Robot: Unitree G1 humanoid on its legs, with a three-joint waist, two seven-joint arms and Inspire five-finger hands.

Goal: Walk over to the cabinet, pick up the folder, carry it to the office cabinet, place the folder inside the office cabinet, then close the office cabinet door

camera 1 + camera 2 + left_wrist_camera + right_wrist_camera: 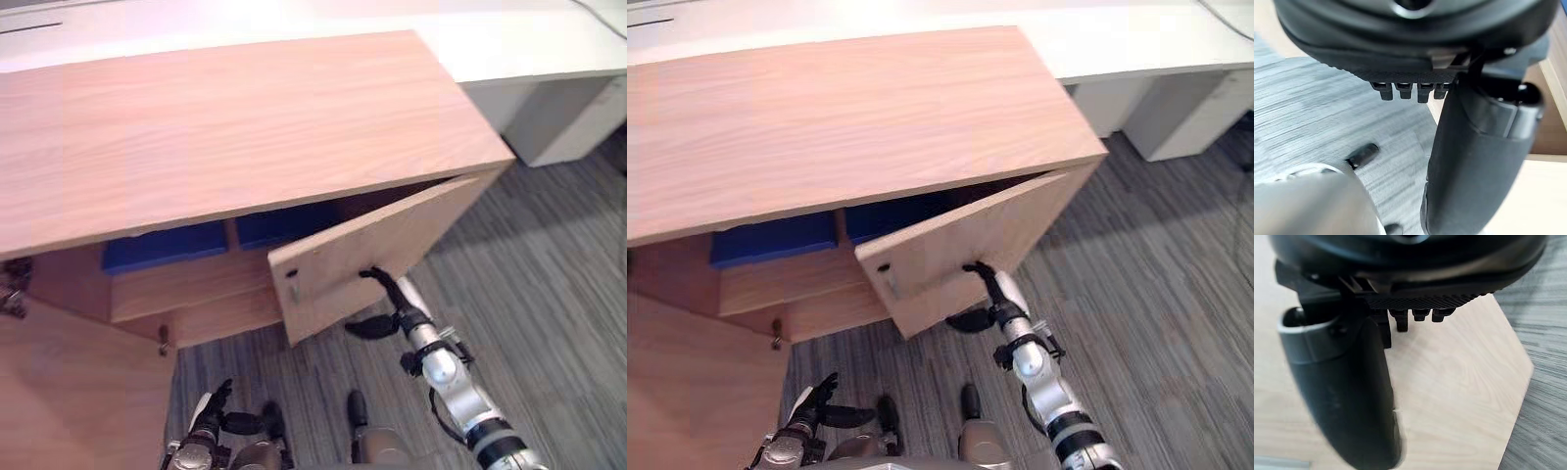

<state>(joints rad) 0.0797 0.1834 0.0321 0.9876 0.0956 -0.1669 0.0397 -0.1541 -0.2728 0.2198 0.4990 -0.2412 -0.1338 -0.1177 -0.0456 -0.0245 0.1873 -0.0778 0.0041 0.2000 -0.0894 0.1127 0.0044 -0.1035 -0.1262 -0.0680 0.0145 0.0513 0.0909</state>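
Nearest, below and left of the door [377, 250], the left hand [209, 419] hangs loose and empty. The right hand [392, 305] holds its fingertips against the door's outer face. Behind the door, the blue folder [162, 247] lies inside the cabinet [245, 127]. With no grip, the fingers could slide off, leaving the door ajar.

Silver-grey arm [458, 380] — dark right hand [395, 305]

The place looks like an office. A low wooden cabinet [245, 127] with one door [382, 255] ajar stands on grey striped carpet [549, 255]. Dark blue flat items [162, 245] lie on its shelf, and a long white desk [529, 39] runs just behind it.
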